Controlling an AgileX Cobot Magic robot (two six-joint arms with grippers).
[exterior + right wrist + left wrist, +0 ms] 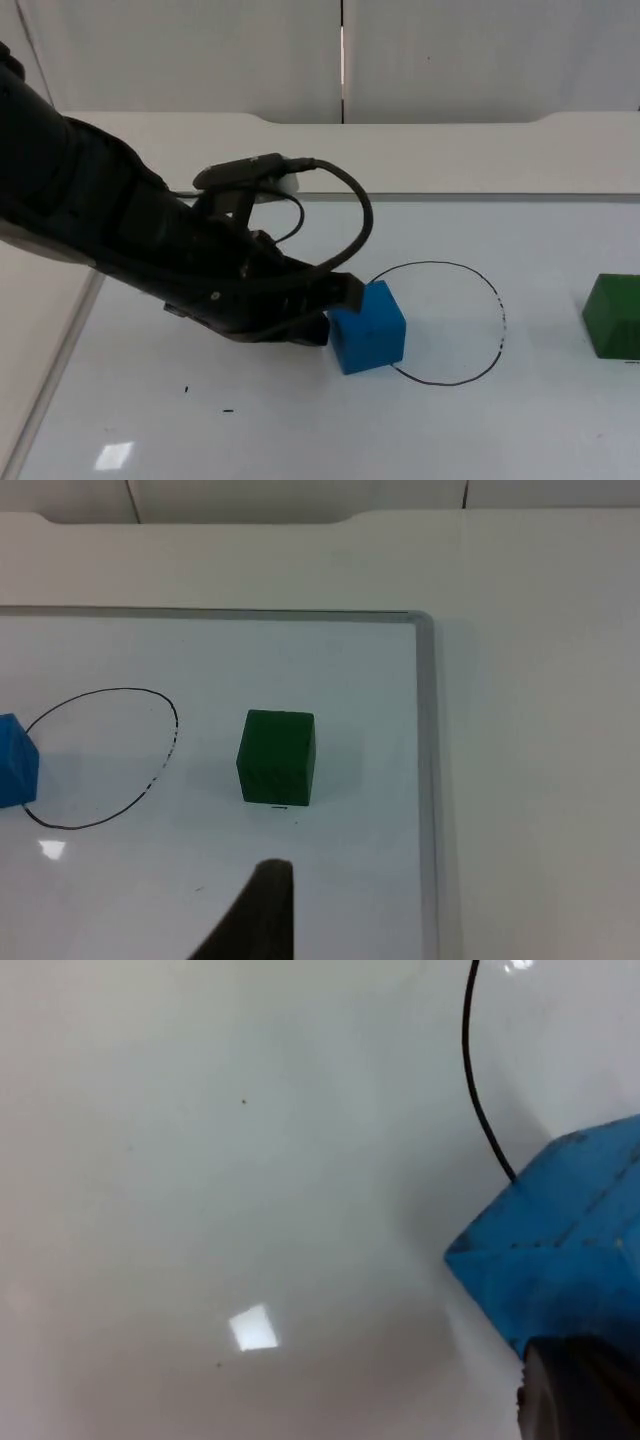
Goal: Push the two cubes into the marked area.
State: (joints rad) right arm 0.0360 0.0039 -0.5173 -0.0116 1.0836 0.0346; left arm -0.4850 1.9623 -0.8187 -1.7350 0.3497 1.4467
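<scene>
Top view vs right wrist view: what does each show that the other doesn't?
Top view alone: the left gripper pressed against the left side of the blue cube, which straddles the left edge of the hand-drawn black circle.

Right wrist view alone: the whiteboard's metal frame corner, and the whole green cube, standing apart from the circle on its right; the top view cuts it at the edge.

Both: blue cube, green cube, circle, white board surface.

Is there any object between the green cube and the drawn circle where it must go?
Nothing visible. Bare white board lies between the green cube and the circle; the blue cube sits at the circle's far side.
</scene>
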